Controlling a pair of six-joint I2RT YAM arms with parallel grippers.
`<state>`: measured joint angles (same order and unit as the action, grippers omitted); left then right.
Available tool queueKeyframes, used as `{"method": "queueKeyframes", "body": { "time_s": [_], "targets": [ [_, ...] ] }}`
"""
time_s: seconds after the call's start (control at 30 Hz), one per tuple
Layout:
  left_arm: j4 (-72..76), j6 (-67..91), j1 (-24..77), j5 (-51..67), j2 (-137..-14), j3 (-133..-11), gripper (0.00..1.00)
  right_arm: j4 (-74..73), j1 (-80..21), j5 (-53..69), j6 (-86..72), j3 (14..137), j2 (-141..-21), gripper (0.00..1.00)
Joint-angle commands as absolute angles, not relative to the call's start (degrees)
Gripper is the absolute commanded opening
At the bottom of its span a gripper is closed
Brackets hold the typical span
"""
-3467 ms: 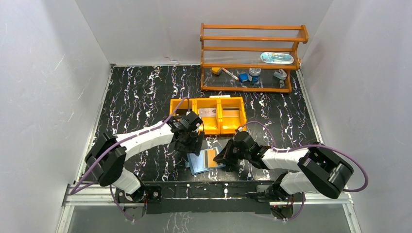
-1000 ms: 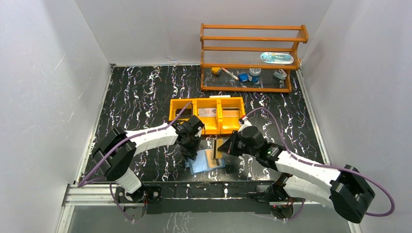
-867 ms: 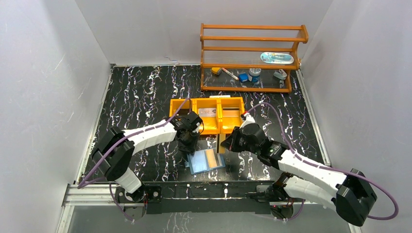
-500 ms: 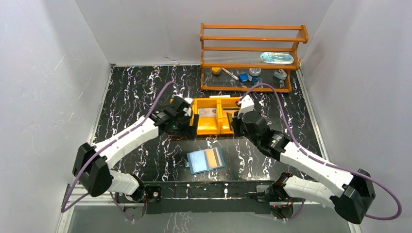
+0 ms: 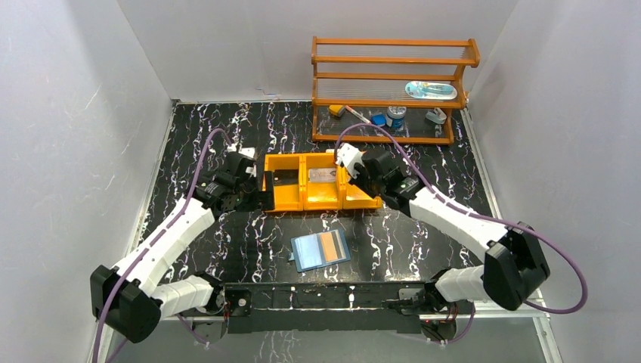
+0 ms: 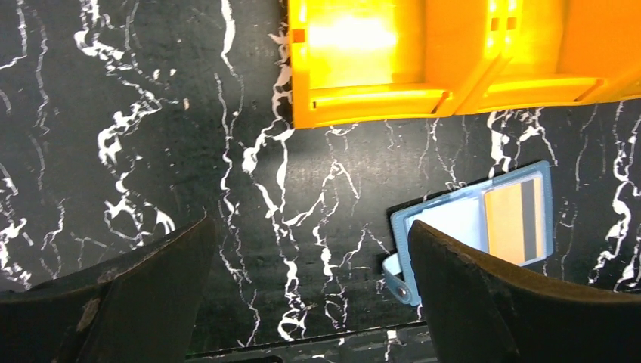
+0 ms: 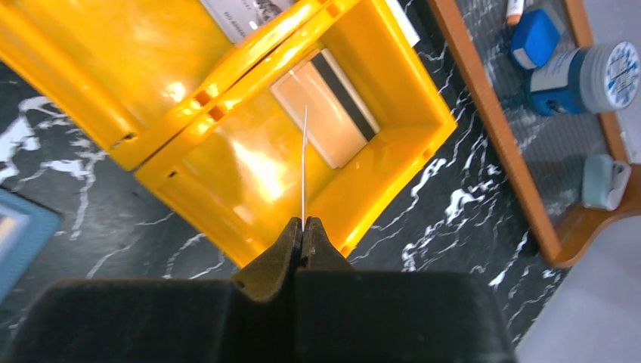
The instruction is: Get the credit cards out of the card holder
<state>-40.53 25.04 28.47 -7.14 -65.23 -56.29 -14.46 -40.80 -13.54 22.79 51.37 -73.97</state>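
Observation:
The blue card holder (image 5: 308, 254) lies open on the black table near the front edge, with an orange credit card (image 5: 330, 244) in its right leaf. In the left wrist view the card holder (image 6: 453, 223) and the orange card (image 6: 518, 223) show at lower right. My left gripper (image 5: 261, 198) hangs open and empty (image 6: 310, 227) by the left end of the orange tray (image 5: 306, 203). My right gripper (image 7: 303, 225) is shut on a thin card (image 7: 304, 162) seen edge-on, above the tray's right compartment (image 7: 393, 162). Another card with a dark stripe (image 7: 325, 106) lies flat in that compartment.
A pale printed card lies in the tray's middle compartment. An orange wooden shelf (image 5: 393, 76) stands at the back right with small bottles and boxes (image 7: 574, 76) on its lowest level. White walls close in the table on three sides.
My left gripper opened, left the card holder and drew back to the tray's left end. My right gripper carried a card from the holder up over the tray's right compartment.

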Motion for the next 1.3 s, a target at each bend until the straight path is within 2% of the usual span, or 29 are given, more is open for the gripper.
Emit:
{"method": "queueKeyframes", "body": {
  "time_s": [0.0,0.33,0.6,0.9,1.27],
  "targets": [
    [-41.6,24.3,28.1,-12.4,-60.2,-53.9,0.98,-13.0,-36.7,-6.9,34.0,56.6,-77.4,0.00],
    [-39.1,26.9,28.1,-8.6,-57.1,-50.9,0.98,-11.8,-34.0,-0.1,46.7,61.2,-84.7,0.00],
    [-39.8,26.8,28.1,-8.0,-55.8,-51.4,0.98,-11.3,-32.2,-0.9,55.6,64.2,-90.9,0.00],
    [-40.1,27.5,28.1,-7.2,-55.3,-51.5,0.98,-9.7,-31.8,-1.2,58.6,67.6,-97.3,0.00],
    [-40.3,28.0,28.1,-6.5,-55.5,-51.0,0.98,-4.9,-31.8,-3.3,59.0,65.8,-102.2,0.01]
  ]
}}
